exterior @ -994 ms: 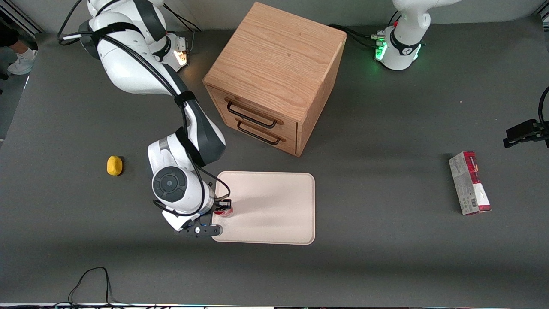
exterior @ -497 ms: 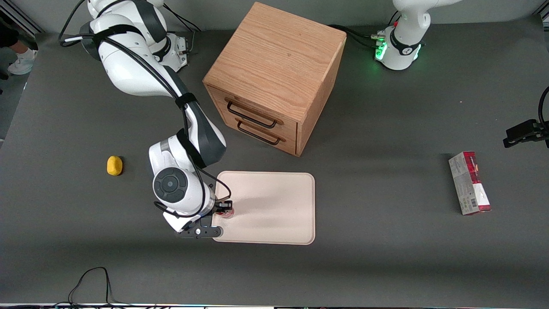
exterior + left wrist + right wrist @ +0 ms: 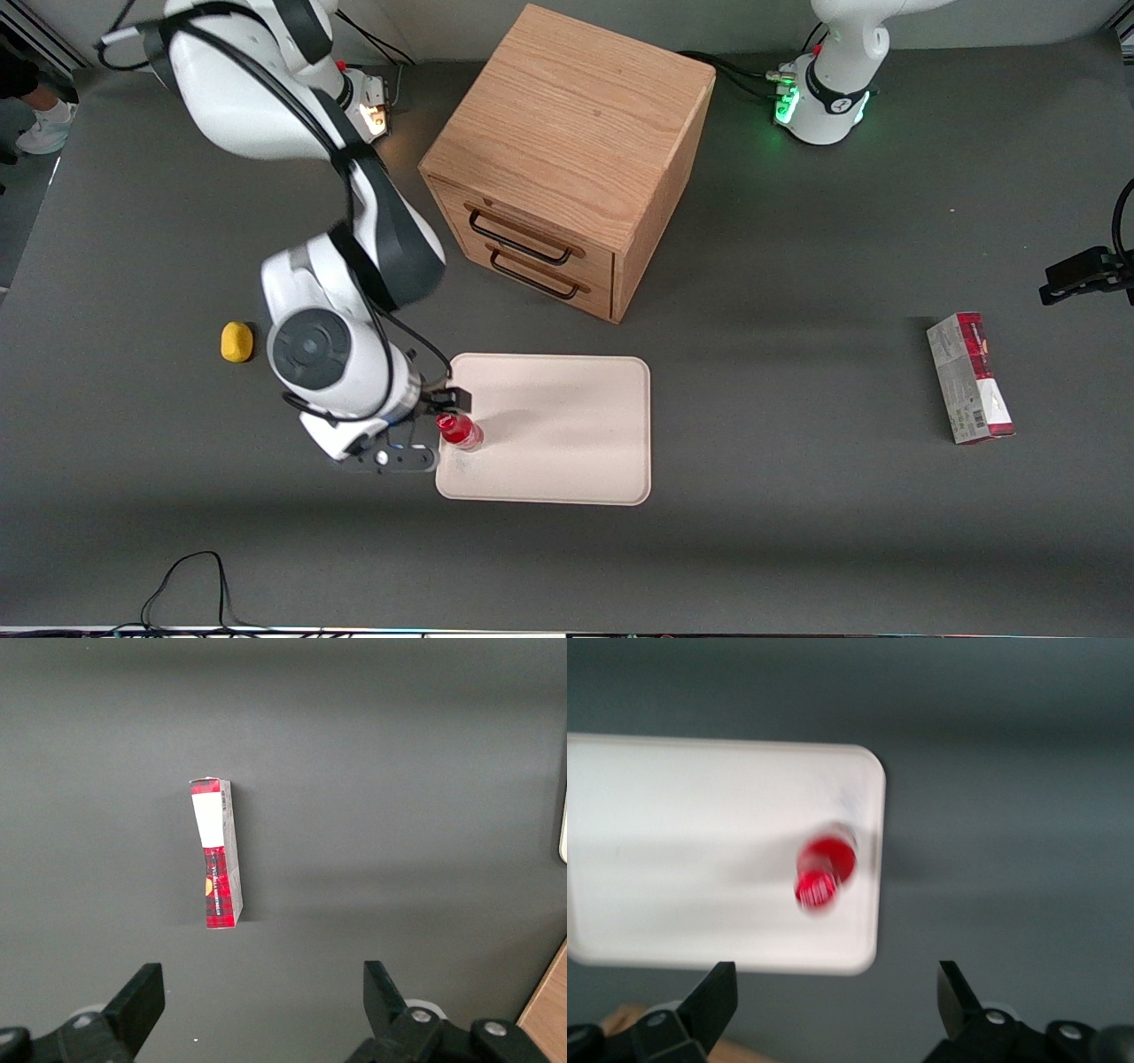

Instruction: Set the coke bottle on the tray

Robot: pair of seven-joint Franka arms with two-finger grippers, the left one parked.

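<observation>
The coke bottle (image 3: 459, 431), small with a red cap and red label, stands upright on the cream tray (image 3: 567, 425), close to the tray's edge toward the working arm's end. My right gripper (image 3: 423, 406) is open and empty, raised above the table just off that tray edge. In the right wrist view the bottle (image 3: 824, 868) is seen from above on the tray (image 3: 682, 815), well apart from the gripper (image 3: 837, 1001), whose two fingers are spread wide with nothing between them.
A wooden drawer cabinet (image 3: 567, 151) stands farther from the front camera than the tray. A small yellow lump (image 3: 236, 342) lies beside the working arm. A red-and-grey carton (image 3: 970, 377) lies toward the parked arm's end and shows in the left wrist view (image 3: 217, 855).
The gripper has let go of the bottle, risen and drawn away toward the working arm's end. The bottle stays standing on the tray, now uncovered.
</observation>
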